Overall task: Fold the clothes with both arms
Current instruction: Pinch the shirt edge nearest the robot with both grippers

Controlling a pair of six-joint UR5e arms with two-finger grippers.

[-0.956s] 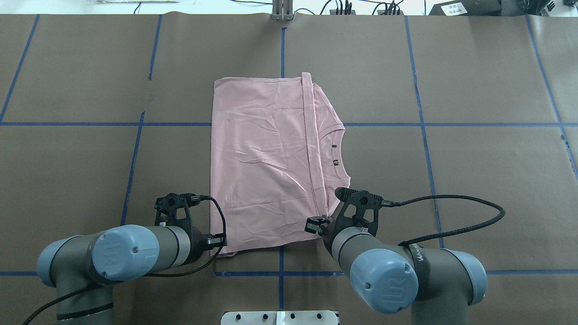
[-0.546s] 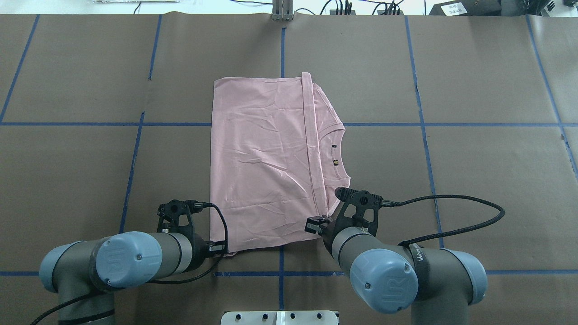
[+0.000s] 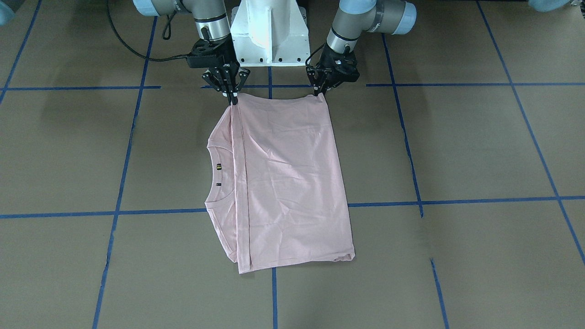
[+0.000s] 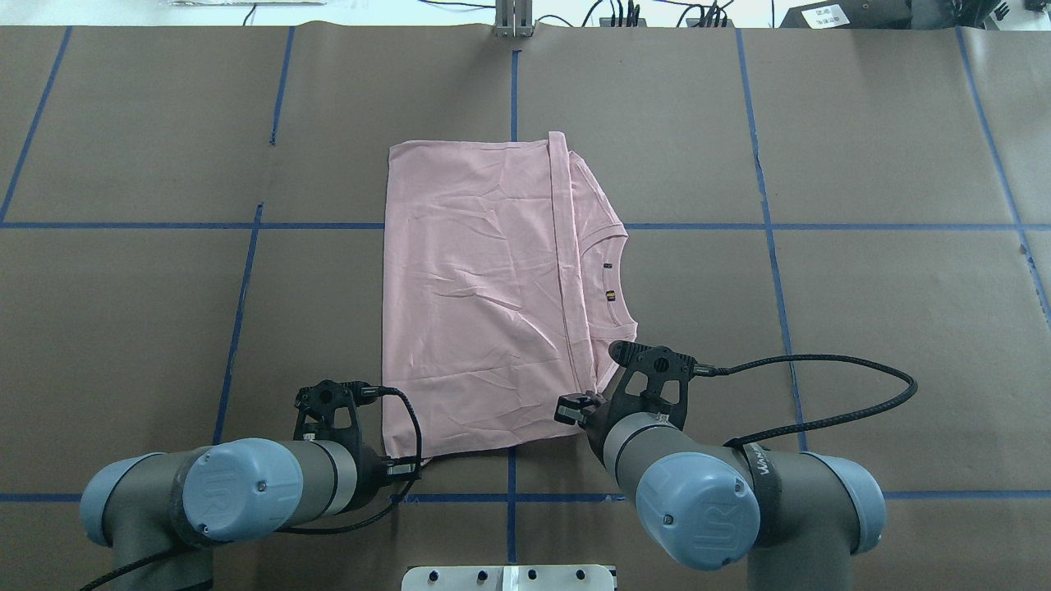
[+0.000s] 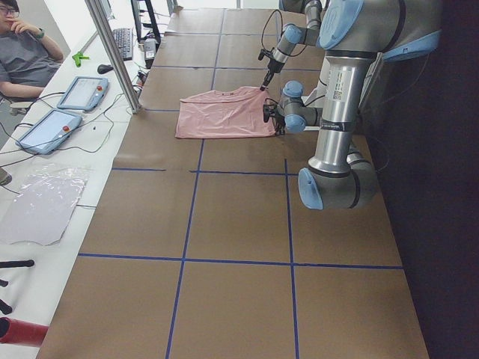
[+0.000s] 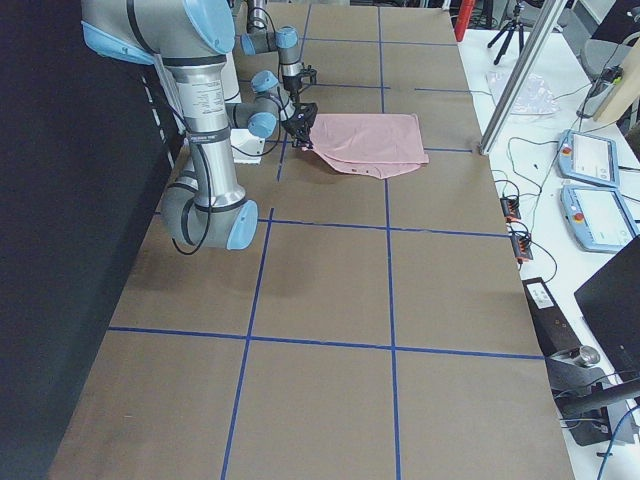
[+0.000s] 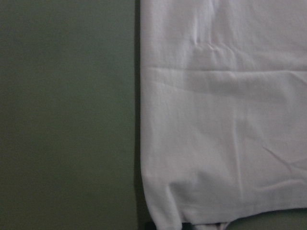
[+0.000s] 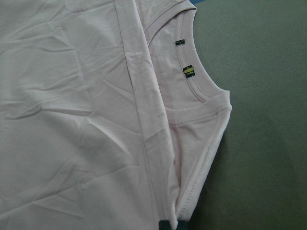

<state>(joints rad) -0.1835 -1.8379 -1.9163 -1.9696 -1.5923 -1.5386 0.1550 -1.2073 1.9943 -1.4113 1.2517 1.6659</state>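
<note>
Touched at its bottom edge by dark claw tips: wrinkled, folded pink T-shirt, collar beside grey counter.

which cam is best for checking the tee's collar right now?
Right wrist-mounted: the T-shirt collar is close up, ribbing and two small neck labels clear. Front-facing and overhead show it small at the shirt's side. Left wrist shows plain fabric only; side views, too distant.

A pale pink T-shirt is seen on a brown tabletop gridded with blue tape lines.
</note>
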